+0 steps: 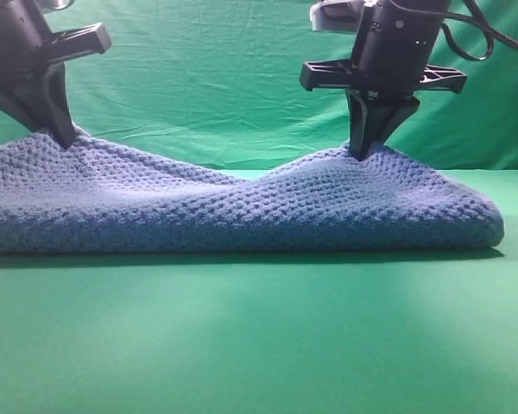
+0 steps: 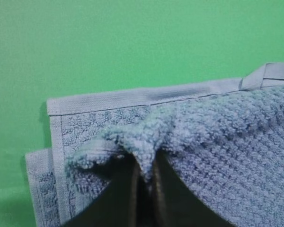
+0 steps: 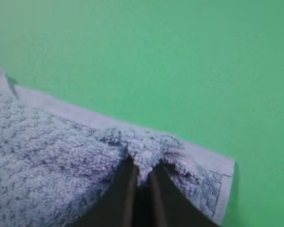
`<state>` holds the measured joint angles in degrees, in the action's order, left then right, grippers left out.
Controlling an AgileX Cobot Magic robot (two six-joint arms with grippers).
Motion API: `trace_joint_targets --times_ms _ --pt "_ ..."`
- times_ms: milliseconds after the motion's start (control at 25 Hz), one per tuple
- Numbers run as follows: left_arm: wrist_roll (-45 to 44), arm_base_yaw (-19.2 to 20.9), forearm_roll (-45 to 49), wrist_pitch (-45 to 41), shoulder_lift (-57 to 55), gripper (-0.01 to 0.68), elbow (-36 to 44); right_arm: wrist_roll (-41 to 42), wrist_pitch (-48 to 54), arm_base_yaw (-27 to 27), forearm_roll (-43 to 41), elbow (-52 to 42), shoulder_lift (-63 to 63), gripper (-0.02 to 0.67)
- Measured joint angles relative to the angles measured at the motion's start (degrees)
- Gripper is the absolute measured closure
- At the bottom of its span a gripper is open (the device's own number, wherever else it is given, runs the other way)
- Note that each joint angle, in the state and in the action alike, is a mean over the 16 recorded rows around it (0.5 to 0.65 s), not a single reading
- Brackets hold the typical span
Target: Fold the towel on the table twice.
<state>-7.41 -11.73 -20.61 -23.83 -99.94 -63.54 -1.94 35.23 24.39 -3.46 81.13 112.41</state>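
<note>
- We see soft, even light from above, with no glare
- The towel (image 1: 242,207) casts a thin dark shadow on the table (image 1: 259,345)
- Both wrist views are slightly blurred near the bottom edge

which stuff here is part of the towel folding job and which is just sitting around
Part of the job:
- towel, pinched in the jaws of both grippers
- table
- left gripper
- right gripper

Just there:
- wrinkled green backdrop cloth
</note>
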Motion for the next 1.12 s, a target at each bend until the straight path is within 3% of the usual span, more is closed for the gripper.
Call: trace_joint_targets --times_ms 240,360,440,560,880,1000,1120 --pt "0.00 0.00 0.54 -2.89 2.00 0.246 -1.70 0.03 0.91 -0.04 -0.11 0.06 -2.64 0.222" --pt "0.00 0.00 0.94 -5.80 4.15 0.200 -3.69 0.03 2.41 -0.05 -0.17 0.06 -5.59 0.164" --pt "0.00 0.00 1.20 -8.25 5.97 0.211 -5.31 0.03 3.91 -0.05 -0.21 0.06 -8.14 0.167" --pt "0.00 0.00 1.60 -12.34 9.34 0.292 -7.89 0.03 6.85 -0.05 -0.26 0.06 -12.81 0.239" --pt "-0.50 0.00 2.40 -22.39 21.02 0.588 -13.08 0.10 15.78 -0.05 0.07 -0.39 -27.48 0.545" --pt "-0.97 0.00 2.60 -25.42 26.28 0.650 -13.30 0.77 18.40 -0.05 0.99 -1.60 -33.33 0.617" --pt "-1.45 0.00 2.83 -27.42 32.36 0.670 -11.88 2.03 19.93 -0.05 2.55 -3.79 -39.37 0.646"
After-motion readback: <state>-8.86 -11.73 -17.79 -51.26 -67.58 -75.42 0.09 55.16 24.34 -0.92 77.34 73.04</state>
